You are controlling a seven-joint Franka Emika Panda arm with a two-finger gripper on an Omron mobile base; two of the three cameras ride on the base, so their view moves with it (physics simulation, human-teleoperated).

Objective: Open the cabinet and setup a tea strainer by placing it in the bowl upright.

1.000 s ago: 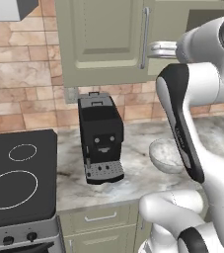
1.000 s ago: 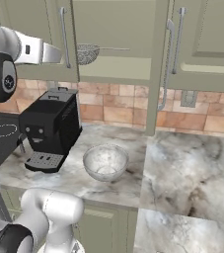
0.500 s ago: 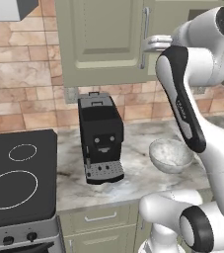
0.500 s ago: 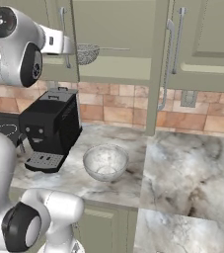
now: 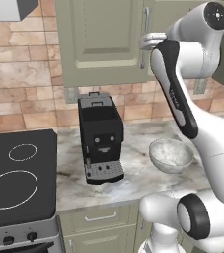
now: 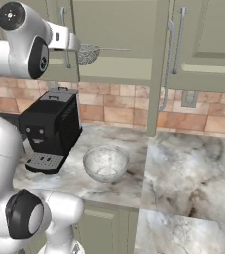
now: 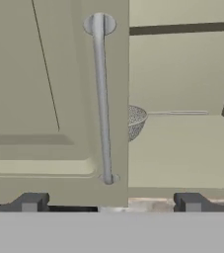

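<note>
The cabinet (image 6: 114, 30) has its right door (image 6: 158, 69) swung out and seen edge-on, while its left door (image 7: 44, 99) is closed. On the shelf inside lies the tea strainer (image 6: 87, 53), a grey mesh basket whose thin handle points right; in the hand view the tea strainer (image 7: 134, 121) is half hidden behind the left door. My gripper (image 7: 111, 202) is open and empty, high up in front of the left door's bar handle (image 7: 101, 99). From the sides the gripper (image 6: 72, 43) (image 5: 150, 40) hangs close to that handle. The marbled bowl (image 5: 170, 154) (image 6: 105, 162) sits on the counter below.
A black coffee machine (image 5: 101, 138) (image 6: 52, 129) stands left of the bowl. A black cooktop (image 5: 15, 178) lies at the far left. Another closed wall cabinet (image 6: 208, 34) hangs to the right. The marble counter (image 6: 193, 173) stretches right.
My hand has shifted a little left, toward the left door's handle, and the arm's upper joint has risen. The gripper stays open. The strainer and the bowl have not moved.
</note>
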